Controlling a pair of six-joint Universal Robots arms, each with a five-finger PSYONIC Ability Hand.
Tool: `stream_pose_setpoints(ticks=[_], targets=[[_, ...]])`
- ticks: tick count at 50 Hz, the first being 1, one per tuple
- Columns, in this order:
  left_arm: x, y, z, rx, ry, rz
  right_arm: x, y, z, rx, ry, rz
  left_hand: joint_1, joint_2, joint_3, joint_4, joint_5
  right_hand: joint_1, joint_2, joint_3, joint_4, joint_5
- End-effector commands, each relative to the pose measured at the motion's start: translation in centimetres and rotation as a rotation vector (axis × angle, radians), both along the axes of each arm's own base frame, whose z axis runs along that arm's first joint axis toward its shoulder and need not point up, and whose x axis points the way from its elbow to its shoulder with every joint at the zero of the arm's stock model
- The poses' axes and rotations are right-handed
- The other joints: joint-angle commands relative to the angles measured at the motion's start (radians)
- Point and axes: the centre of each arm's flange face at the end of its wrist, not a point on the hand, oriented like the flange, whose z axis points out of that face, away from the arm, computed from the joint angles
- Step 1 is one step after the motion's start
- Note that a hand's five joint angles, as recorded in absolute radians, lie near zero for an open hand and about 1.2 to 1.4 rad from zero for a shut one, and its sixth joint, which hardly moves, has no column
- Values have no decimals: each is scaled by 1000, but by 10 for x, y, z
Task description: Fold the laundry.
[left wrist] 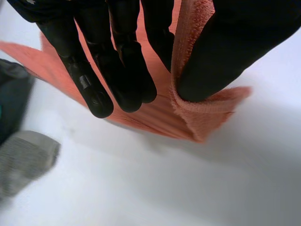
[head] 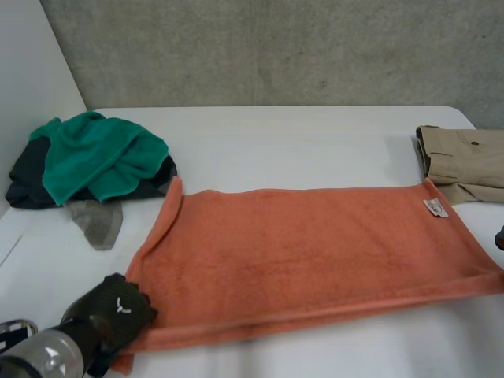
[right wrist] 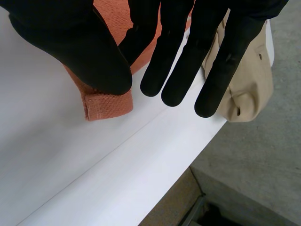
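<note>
While its left hand [left wrist: 117, 56] pinches the near left corner of the orange towel [head: 307, 252], which lies flat across the white table [head: 315, 142], the robot's right hand [right wrist: 70, 47] nips the near right corner under its thumb. Soft and limp, the towel probably handles best by its corners. Its white tag [head: 435, 208] is unreadable.

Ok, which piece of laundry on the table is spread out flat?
The orange towel, laid out across the middle. The green cloth sits bunched in a heap, and the beige garment lies folded up.
</note>
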Motion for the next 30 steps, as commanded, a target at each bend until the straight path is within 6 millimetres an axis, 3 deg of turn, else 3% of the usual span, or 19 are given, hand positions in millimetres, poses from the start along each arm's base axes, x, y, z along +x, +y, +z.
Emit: stream_pose_setpoints(ticks=[1, 6, 11, 14, 21, 24, 27, 29, 30], targets=[[-22, -61, -3, -151, 53, -1, 0, -36, -14, -110, -17, -18, 253, 192, 198, 190, 196, 267, 208, 201, 194, 182], [-41, -113, -8, -245, 87, -1, 12, -66, -21, -205, -81, -9, 253, 192, 198, 190, 196, 267, 208, 201, 194, 182], [-53, -150, -15, -305, 102, 7, 23, -94, -29, -267, -126, -10, 253, 192, 198, 190, 196, 267, 208, 201, 194, 182], [-58, -162, -22, -302, 98, 8, 28, -102, -36, -266, -126, -15, 253, 192, 198, 190, 196, 267, 208, 201, 194, 182], [-62, -162, -23, -309, 95, 13, 34, -108, -39, -299, -141, -18, 253, 192, 198, 190, 196, 267, 208, 201, 194, 182], [-68, -170, -13, -366, 121, 6, 42, -119, -26, -403, -173, -3, 253, 192, 198, 190, 196, 267, 208, 201, 194, 182], [-79, -197, 15, -533, 184, 5, 49, -134, -3, -541, -214, 12, 253, 192, 198, 190, 196, 267, 208, 201, 194, 182], [-86, -215, 38, -656, 230, 6, 62, -150, 35, -730, -296, 36, 253, 192, 198, 190, 196, 267, 208, 201, 194, 182], [-94, -237, 72, -823, 297, 8, 64, -154, 47, -781, -322, 41, 253, 192, 198, 190, 196, 267, 208, 201, 194, 182]])
